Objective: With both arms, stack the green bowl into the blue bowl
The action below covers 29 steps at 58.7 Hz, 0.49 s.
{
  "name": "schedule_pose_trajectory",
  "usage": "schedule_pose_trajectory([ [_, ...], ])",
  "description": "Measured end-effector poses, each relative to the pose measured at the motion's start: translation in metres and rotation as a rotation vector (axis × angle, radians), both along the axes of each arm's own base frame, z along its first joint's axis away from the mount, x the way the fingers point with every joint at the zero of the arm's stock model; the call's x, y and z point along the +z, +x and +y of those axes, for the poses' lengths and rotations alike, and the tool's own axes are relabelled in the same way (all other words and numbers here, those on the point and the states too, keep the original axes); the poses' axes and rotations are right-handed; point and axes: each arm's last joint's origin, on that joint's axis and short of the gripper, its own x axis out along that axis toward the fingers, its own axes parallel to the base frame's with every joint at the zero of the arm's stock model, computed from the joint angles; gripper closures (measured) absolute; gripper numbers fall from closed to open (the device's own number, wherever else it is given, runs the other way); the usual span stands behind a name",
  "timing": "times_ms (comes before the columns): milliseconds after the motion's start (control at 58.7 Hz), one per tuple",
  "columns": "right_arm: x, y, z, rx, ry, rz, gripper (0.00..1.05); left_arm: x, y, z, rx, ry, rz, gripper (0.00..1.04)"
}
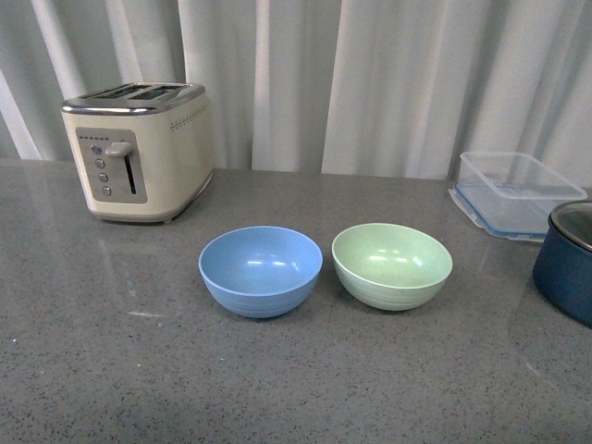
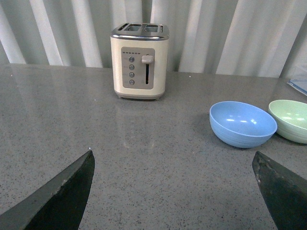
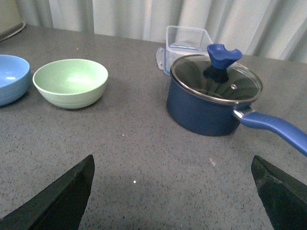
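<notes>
The pale mint-green bowl [image 1: 392,265] sits upright on the grey countertop, just right of the sky-blue bowl [image 1: 260,270]; a small gap separates them and both are empty. Neither arm shows in the front view. In the left wrist view the blue bowl [image 2: 242,123] and green bowl [image 2: 290,120] lie ahead of my open, empty left gripper [image 2: 172,191]. In the right wrist view the green bowl [image 3: 70,82] and the edge of the blue bowl [image 3: 10,78] lie ahead of my open, empty right gripper [image 3: 172,191].
A cream toaster [image 1: 139,150] stands at the back left. A clear plastic container [image 1: 514,192] stands at the back right. A dark navy pot [image 3: 214,96] with a glass lid and long blue handle stands right of the green bowl.
</notes>
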Motion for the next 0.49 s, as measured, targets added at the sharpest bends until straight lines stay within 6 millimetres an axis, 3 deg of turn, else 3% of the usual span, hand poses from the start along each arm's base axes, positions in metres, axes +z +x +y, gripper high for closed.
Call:
schedule_pose_trajectory([
  [238,0.050,0.046,0.016,0.089,0.021,0.008,0.10,0.000,0.000,0.000,0.000,0.000,0.000,0.07],
  [443,0.082,0.108,0.036,0.163,0.059,0.180,0.10,0.000,0.000,0.000,0.000,0.000,0.000,0.07],
  [494,0.088,0.132,0.046,0.177,0.057,0.250,0.10,0.000,0.000,0.000,0.000,0.000,0.000,0.07],
])
